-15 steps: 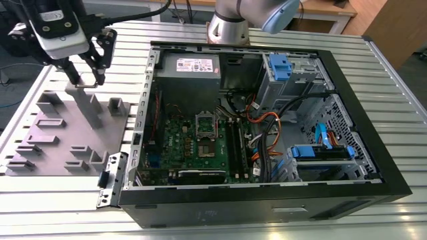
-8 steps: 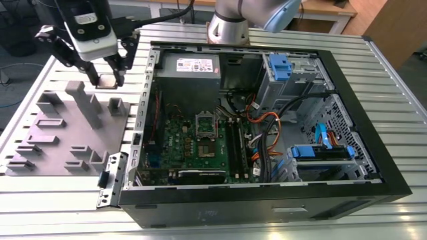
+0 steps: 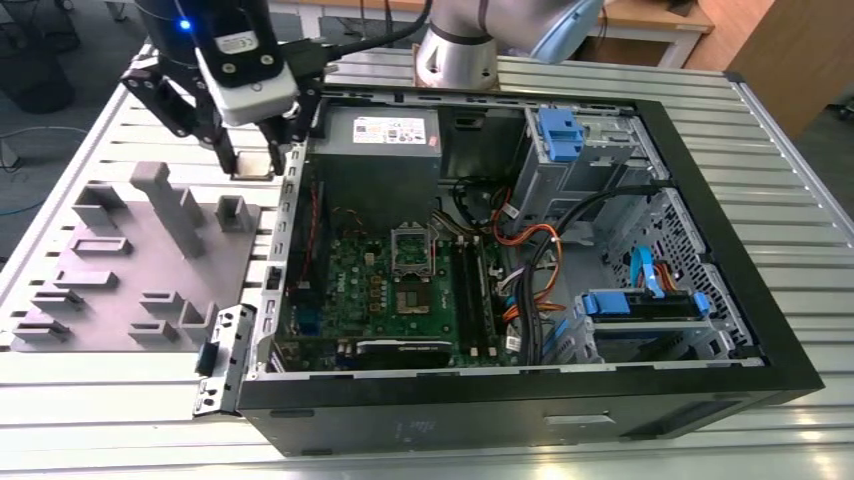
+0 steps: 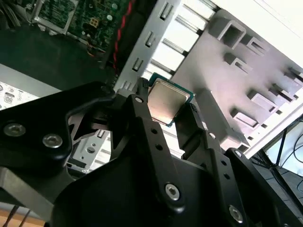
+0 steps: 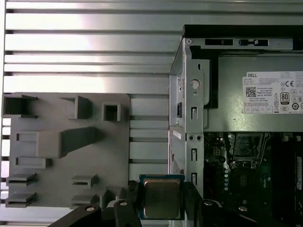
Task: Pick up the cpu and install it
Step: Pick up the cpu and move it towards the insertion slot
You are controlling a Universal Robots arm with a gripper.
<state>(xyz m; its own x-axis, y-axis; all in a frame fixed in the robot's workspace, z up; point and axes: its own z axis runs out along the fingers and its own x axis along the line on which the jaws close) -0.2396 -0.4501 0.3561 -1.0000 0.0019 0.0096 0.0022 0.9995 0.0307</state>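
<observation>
The cpu (image 5: 162, 197) is held in the gripper (image 5: 162, 207), whose two black fingers (image 5: 191, 208) are pressed against its opposite edges. In both wrist views its silvery metal top and green rim are plainly shown. In the exterior view the chip is made out only as a small pale patch between the fingertips.

From the exterior view the gripper (image 3: 252, 168) is placed above the slatted metal table (image 3: 801, 200), over the strip between the grey moulded tray (image 3: 120, 260) and the side wall of the open computer case (image 3: 534, 420), near the grey power supply box (image 3: 380, 130). The whole green motherboard (image 3: 387, 290) is laid out in that view, with its dark square socket (image 3: 411, 250) well apart from the chip.

In the first wrist view the same strip is seen from above, with the tray to one side of the chip and the case wall just beside it on the other. The socket (image 5: 246, 146) is seen there inside the case. In the second wrist view the tray's raised blocks (image 4: 236, 33) are seen beyond the chip.
</observation>
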